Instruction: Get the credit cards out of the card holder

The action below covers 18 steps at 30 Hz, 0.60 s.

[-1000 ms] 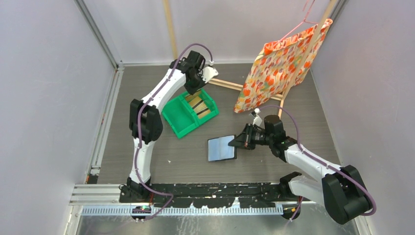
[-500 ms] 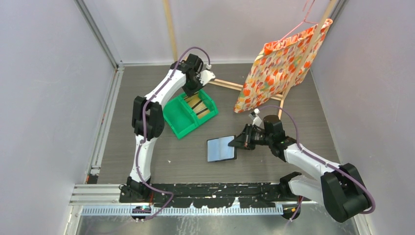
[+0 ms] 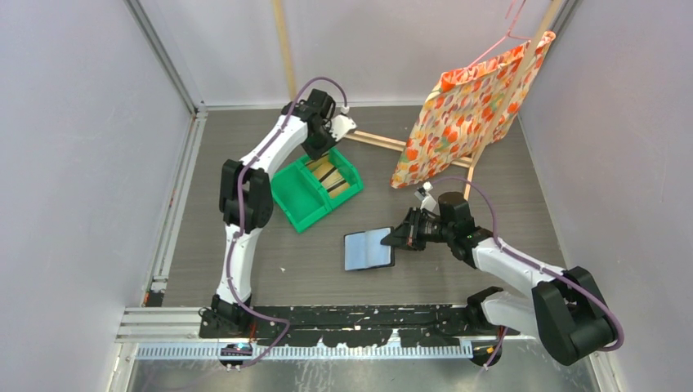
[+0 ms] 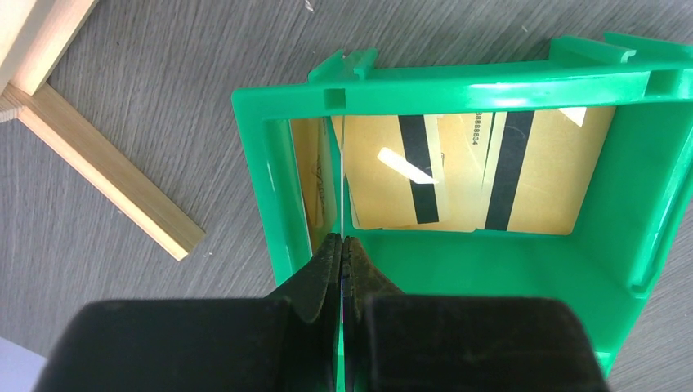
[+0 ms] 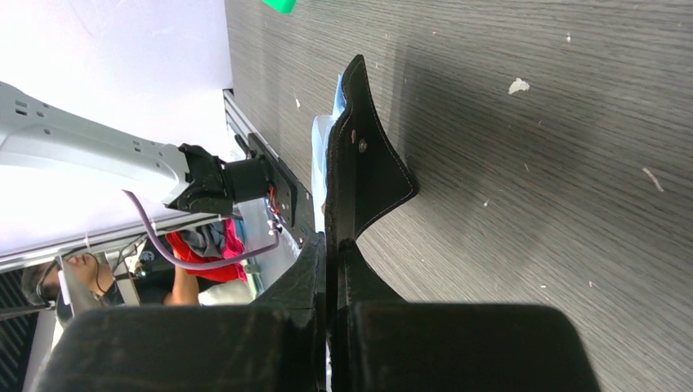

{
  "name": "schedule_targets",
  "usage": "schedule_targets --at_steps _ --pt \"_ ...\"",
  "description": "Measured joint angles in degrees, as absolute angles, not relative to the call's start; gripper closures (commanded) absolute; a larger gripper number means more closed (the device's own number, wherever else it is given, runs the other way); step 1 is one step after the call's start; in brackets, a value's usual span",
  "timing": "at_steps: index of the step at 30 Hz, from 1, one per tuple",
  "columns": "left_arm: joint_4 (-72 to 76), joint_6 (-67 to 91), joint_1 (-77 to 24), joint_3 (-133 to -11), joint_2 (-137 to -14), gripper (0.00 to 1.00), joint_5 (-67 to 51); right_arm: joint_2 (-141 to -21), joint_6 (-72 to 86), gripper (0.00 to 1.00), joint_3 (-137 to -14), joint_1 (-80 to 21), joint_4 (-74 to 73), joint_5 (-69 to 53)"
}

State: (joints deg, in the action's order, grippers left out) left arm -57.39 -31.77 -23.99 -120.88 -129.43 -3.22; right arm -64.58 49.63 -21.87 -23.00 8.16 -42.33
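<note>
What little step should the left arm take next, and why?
Probably lift the left gripper away from the green bin and swing toward the card holder. Its jaws are shut on a thin card, striped credit cards already lie in the bin, and the right gripper pinches the open holder's edge. Whether any card remains inside is not visible.

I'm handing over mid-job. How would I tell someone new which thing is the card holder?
Find the green bin on the left, then look nearer and rightward. The card holder lies there, its right edge pinched in the right claw. It is the only flat dark wallet; the bin is bright green and walled.
</note>
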Motion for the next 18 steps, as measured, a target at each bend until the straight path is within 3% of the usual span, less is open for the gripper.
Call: schedule_targets --at_steps 13,18 --pt "-56.01 -27.24 -23.33 -122.61 -132.64 0.99 -2.76 -65.3 49.65 0.99 -21.87 -23.0 8.62 -42.52" --pt "-55.86 -25.8 -23.11 -122.78 -132.64 0.92 -1.67 -65.3 49.65 0.99 -21.87 -23.0 8.88 -42.54"
